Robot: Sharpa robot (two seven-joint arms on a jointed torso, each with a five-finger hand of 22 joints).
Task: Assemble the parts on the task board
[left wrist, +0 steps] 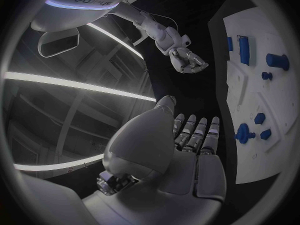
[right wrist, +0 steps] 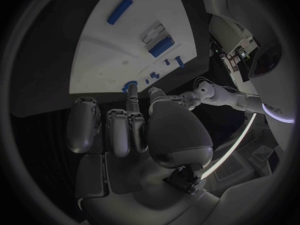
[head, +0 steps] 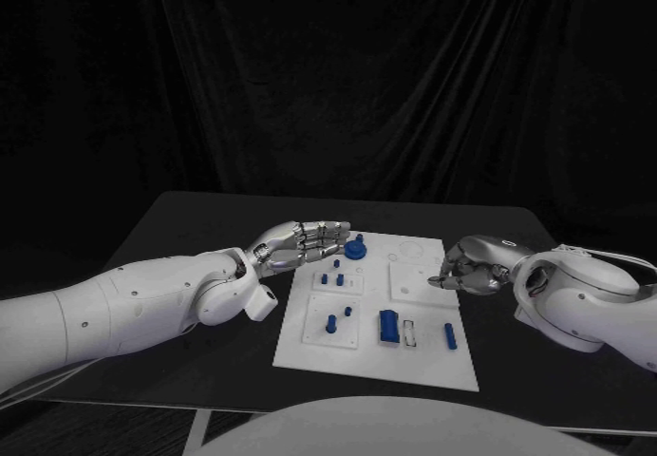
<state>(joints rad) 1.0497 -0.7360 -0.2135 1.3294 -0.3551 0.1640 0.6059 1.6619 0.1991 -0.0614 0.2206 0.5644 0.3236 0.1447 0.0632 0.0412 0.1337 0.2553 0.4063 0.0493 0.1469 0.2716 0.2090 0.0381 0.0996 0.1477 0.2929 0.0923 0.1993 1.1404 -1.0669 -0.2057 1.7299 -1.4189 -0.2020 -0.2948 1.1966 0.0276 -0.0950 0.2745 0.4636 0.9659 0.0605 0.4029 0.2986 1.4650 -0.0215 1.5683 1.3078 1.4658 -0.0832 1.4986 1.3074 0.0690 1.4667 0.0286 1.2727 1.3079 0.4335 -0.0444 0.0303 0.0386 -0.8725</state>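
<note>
The white task board [head: 436,366] lies in the middle of the black table [head: 205,218]. Blue parts sit on it: a round knob [head: 356,250] at the far edge, several small pegs [head: 330,280], a block [head: 389,328] and a thin bar [head: 451,335]. My left hand [head: 294,245] hovers at the board's far left corner, just beside the knob, fingers stretched out with nothing in them. My right hand [head: 473,266] is at the board's right edge, fingers curled, holding nothing. The left wrist view shows my left hand [left wrist: 190,140], the board [left wrist: 281,102] and the knob [left wrist: 244,133].
The right wrist view shows my right hand [right wrist: 128,130] above the board [right wrist: 112,55], with the block [right wrist: 161,46] and bar [right wrist: 119,10] beyond it. Bare table runs along the board's left side and behind it. A black curtain closes off the back.
</note>
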